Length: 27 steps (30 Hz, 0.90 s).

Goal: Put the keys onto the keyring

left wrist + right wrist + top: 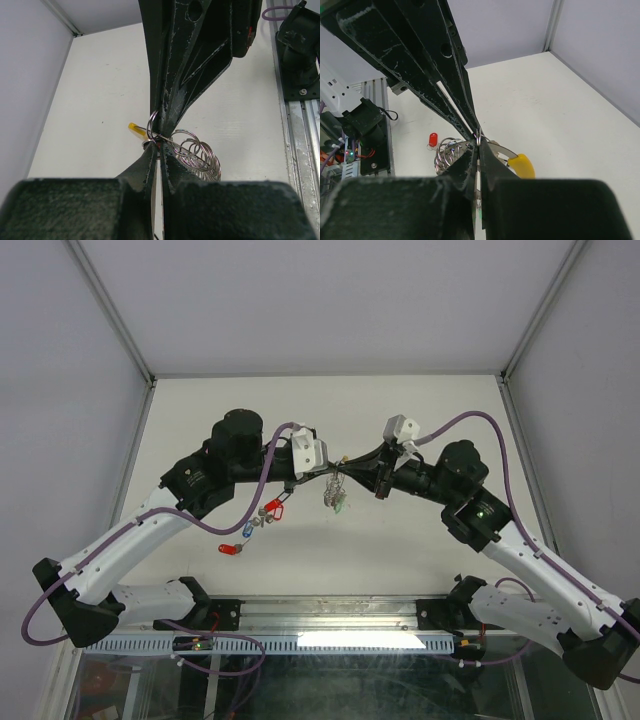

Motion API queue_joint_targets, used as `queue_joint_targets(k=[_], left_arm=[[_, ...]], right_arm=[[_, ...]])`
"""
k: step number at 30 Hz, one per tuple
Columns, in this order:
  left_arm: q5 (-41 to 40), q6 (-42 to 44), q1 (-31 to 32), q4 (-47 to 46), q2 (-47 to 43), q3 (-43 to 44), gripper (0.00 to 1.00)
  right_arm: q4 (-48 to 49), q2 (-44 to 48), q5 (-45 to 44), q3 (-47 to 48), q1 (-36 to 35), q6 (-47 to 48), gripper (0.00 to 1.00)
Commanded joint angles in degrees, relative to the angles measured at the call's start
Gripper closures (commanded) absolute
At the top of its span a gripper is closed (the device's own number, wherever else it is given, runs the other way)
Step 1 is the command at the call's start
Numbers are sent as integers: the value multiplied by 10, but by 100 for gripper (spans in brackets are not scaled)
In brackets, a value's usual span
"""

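My left gripper (337, 464) and right gripper (350, 461) meet tip to tip above the table's middle. The left gripper (159, 146) is shut on the keyring (152, 126), a small silver ring standing out of its tips, seen edge-on in the right wrist view (478, 136). The right gripper (478, 146) is shut on the blade of a yellow-tagged key (521, 165) right at the ring; its tag also shows in the left wrist view (135, 127). A bunch of silver rings (201, 155) with a green-tagged key (340, 502) hangs below the tips.
Loose keys lie on the table left of the grippers: a red-tagged one (275, 507), a blue-tagged one (248, 531) and another red-tagged one (229, 548), which also shows in the right wrist view (432, 139). Grey walls stand on three sides. The arm bases' rail (330, 640) runs along the near edge.
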State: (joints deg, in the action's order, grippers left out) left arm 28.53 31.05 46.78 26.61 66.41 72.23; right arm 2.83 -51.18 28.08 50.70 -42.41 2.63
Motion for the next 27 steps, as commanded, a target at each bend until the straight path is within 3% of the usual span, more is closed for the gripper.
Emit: queue_joint_targets(k=[1, 16, 21, 27], left_arm=[[-4, 12, 4, 9, 9, -11, 100], [-14, 7, 4, 11, 1, -7, 100], [-13, -9, 4, -13, -27, -4, 80], [-17, -18, 4, -25, -51, 2, 74]], right_arm=[[121, 28, 23, 20, -6, -15, 100], [147, 41, 8, -1, -6, -24, 100], [111, 41, 13, 2, -6, 15, 100], [63, 50, 31, 7, -6, 69, 100]])
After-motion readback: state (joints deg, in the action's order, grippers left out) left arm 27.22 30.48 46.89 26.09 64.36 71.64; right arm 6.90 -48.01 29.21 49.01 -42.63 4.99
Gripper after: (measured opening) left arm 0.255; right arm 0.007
